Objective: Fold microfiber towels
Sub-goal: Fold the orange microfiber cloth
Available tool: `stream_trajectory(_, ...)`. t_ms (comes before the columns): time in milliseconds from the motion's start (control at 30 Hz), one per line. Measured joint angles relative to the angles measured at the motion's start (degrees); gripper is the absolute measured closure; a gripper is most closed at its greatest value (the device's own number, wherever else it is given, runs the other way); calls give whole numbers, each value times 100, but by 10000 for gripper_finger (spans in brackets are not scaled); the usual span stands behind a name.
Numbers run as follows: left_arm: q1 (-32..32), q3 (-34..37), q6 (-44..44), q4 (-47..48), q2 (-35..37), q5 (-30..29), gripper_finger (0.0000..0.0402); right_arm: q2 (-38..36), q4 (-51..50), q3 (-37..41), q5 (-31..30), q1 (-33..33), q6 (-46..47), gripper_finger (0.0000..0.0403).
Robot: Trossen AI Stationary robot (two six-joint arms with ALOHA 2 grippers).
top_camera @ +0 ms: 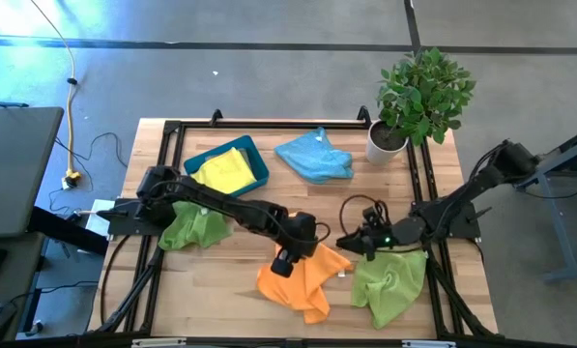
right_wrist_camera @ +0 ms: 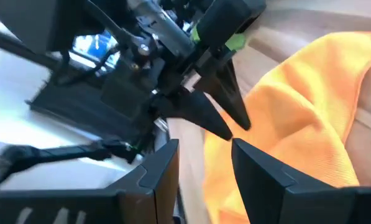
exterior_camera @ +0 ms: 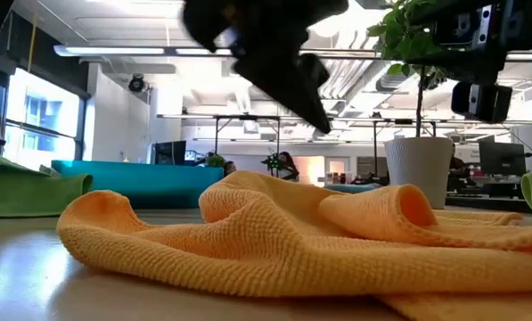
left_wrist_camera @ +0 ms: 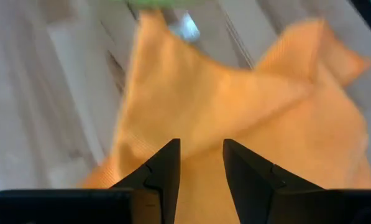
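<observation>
Five towels show in the high view: an orange towel (top_camera: 303, 278) rumpled at the near middle of the surface (top_camera: 162, 280), two green ones, one (top_camera: 389, 277) near right and one (top_camera: 193, 227) at the left, a light blue towel (top_camera: 314, 156) bunched at the far middle, and a yellow towel (top_camera: 225, 171) lying in the one teal tray (top_camera: 260, 160). One potted plant (top_camera: 419, 97) stands at the far right corner. Only that view shows both arms whole: the left hand (top_camera: 285, 261) hangs over the orange cloth's left edge, and the right hand (top_camera: 349, 242) sits just beside its right edge. From table height the orange cloth fills the foreground in soft, waffle-textured folds with a raised hump, the tray and white pot behind it. Each wrist view shows its own two dark fingers parted with nothing between them, above the orange fabric; the right wrist view also catches the left hand's fingers close by, pointing down at the cloth.
</observation>
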State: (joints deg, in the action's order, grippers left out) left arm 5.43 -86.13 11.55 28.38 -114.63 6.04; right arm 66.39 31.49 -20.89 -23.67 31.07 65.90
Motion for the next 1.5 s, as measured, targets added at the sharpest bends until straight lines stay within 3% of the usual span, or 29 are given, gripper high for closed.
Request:
stream_trajectory(233, 35, 15, -45, 471, -231, -99, 291, 1063, 120, -283, 521, 18, 9, 264)
stream_trajectory(433, 37, 26, -86, 894, -262, -133, 291, 1735, -718, -639, 944, 11, 605, 264)
stream_trajectory(900, 273, 24, -88, 1726, -262, -112, 291, 1902, -4459, -1916, 1066, -82, 518, 264)
stream_trajectory(1233, 372, 4, -108, 1655, -262, -183, 291, 2176, -4330, -1857, 1524, -193, 569, 264)
stream_trajectory(1500, 348, 2, -258, 1513, -260, -243, 291, 2683, -3341, -1859, 2114, -171, 516, 285)
